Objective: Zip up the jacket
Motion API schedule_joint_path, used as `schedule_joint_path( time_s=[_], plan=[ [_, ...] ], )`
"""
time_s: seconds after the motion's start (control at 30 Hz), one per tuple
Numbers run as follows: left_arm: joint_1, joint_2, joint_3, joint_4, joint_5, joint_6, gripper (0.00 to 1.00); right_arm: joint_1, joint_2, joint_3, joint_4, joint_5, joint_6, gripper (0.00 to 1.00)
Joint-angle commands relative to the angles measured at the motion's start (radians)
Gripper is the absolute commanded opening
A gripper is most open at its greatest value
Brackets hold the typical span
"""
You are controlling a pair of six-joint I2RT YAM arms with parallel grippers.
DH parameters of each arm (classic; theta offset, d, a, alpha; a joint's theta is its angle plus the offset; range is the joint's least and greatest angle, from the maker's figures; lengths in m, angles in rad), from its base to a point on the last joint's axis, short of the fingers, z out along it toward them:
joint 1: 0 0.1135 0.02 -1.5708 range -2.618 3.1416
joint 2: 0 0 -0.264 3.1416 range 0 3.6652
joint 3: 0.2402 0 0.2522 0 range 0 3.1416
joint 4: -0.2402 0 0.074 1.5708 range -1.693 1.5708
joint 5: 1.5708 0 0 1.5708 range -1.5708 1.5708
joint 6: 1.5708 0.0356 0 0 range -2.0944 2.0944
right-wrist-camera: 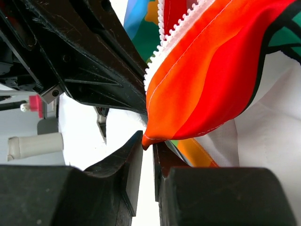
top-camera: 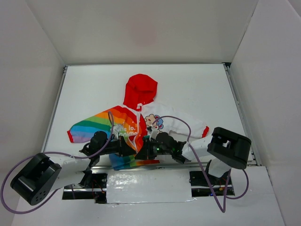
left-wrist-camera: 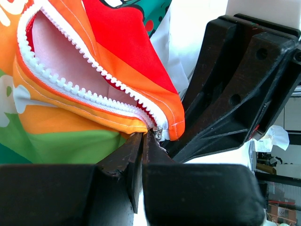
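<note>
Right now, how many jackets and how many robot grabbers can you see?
Hooded jacket: 1
End effectors: 2, the left end effector and the right end effector, each pinching the jacket's bottom edge by the zipper
Total: 3

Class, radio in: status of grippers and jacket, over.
Left gripper shut on jacket hem at zipper slider. Right gripper shut on hem corner. Teeth open. Grippers crowded together.
</note>
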Motion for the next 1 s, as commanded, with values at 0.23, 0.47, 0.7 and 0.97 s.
schedule_joint_path(
  time_s=[0.23,0.47,0.7,0.97],
  plan=[
    [-0.003,-0.029,0.010,0.041,-0.002,0.012,0.00,0.006,0.015,0.013,0.011,-0.005,0.046,0.00],
    [-0.003,-0.018,-0.004,0.081,0.002,0.003,0.00,0.006,-0.039,0.009,-0.023,0.015,0.167,0.00],
    [-0.003,-0.037,-0.012,0.086,0.006,0.000,0.00,-0.026,-0.022,-0.036,0.151,-0.069,0.400,0.00],
    [-0.005,-0.104,-0.030,0.064,-0.001,0.006,0.00,-0.045,0.019,-0.069,0.293,-0.115,0.670,0.00]
  ],
)
